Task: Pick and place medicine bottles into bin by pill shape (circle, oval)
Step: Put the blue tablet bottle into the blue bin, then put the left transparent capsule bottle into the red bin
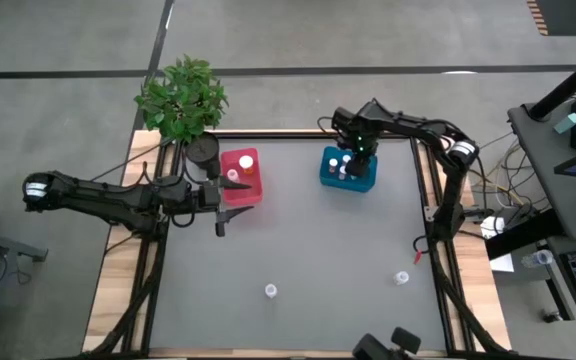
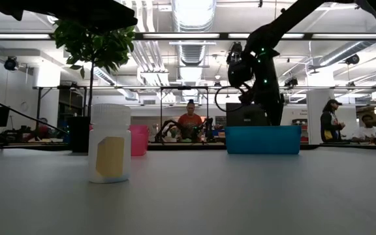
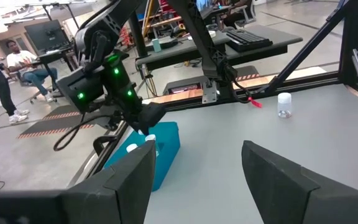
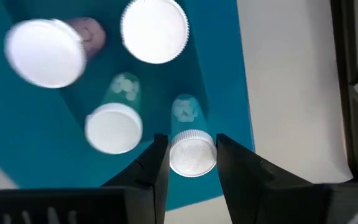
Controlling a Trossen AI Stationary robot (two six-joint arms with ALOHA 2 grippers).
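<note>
The right gripper (image 4: 192, 163) hangs directly above the teal bin (image 1: 328, 176), its fingers set either side of a clear bottle (image 4: 191, 149) with a white cap; whether they clamp the bottle or have just let go cannot be told. Three more bottles stand inside this bin, just beyond and beside the fingers. The pink bin (image 1: 240, 192) sits beside the left gripper (image 1: 219, 208), whose fingers are spread with nothing between them; this bin holds at least two bottles. Two loose bottles remain on the table: one (image 1: 270, 291) near the front edge, well apart from both grippers, and one (image 1: 401, 278) toward the right rail. Judged from this layout, sorting is mostly done, with two bottles left to place.
</note>
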